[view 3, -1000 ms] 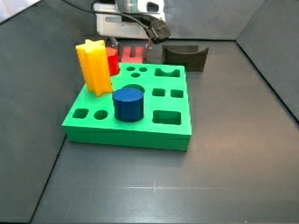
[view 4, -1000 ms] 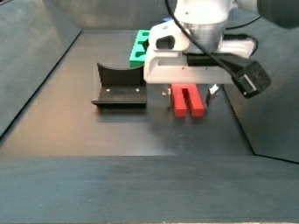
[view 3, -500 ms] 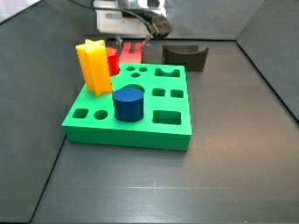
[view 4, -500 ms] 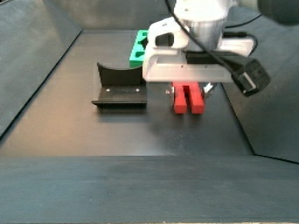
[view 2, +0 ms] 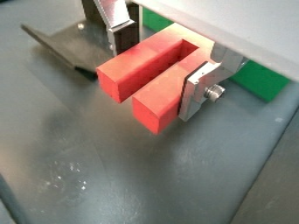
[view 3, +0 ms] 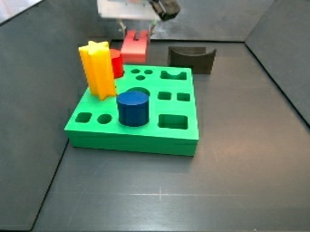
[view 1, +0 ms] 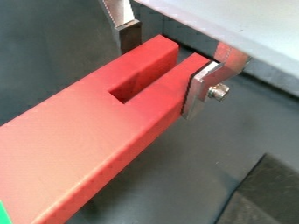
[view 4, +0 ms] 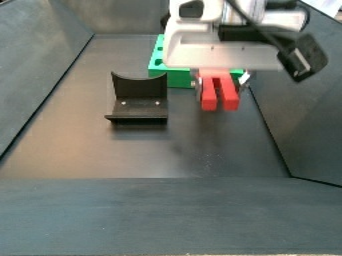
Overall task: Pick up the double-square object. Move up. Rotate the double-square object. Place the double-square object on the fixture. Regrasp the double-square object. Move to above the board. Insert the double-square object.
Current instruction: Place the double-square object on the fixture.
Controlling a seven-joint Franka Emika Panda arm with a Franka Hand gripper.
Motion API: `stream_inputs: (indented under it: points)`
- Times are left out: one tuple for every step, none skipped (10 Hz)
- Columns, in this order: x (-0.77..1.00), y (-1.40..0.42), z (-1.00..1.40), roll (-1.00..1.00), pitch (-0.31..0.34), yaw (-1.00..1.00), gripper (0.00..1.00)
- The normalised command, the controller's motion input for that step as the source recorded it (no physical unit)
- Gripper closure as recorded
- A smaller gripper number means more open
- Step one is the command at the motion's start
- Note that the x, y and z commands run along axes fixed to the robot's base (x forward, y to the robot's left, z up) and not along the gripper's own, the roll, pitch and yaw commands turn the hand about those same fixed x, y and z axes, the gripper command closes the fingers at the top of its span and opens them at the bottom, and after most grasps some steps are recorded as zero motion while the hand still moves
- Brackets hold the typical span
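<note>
Above the dark floor, the gripper is clamping the double-square object off the ground, beside the fixture and the board, touching neither.

Place: a robot test cell in a lab, not a home or shop.
Floor: a plain dark grey work surface, scuffed and bare of household clutter.
Walls: dark panels close the cell in on its sides, seen in both side views.
Rig: the gripper hangs over the floor, clamped on the double-square object, right beside the board.
Test pieces: the green board carries a yellow peg and a blue cylinder, bench-trial shapes.
Fixture: the fixture stands alone on the floor, a purpose-made jig.
</note>
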Motion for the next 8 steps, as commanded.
stream_inputs:
  points:
    - [-0.01,0.0,1.0,0.03,0.006,0.0,1.0]
    - [-0.02,0.0,1.0,0.05,0.022,-0.01,1.0]
    - [-0.02,0.0,1.0,0.06,0.034,-0.01,1.0]
    - [-0.03,0.0,1.0,0.07,0.043,-0.01,1.0]
    - [-0.03,0.0,1.0,0.09,0.045,0.0,1.0]
    - [-0.03,0.0,1.0,0.09,0.051,0.01,1.0]
    - [-0.03,0.0,0.87,0.09,0.055,0.02,1.0]
    - [-0.02,0.0,0.73,0.1,0.063,0.02,1.0]
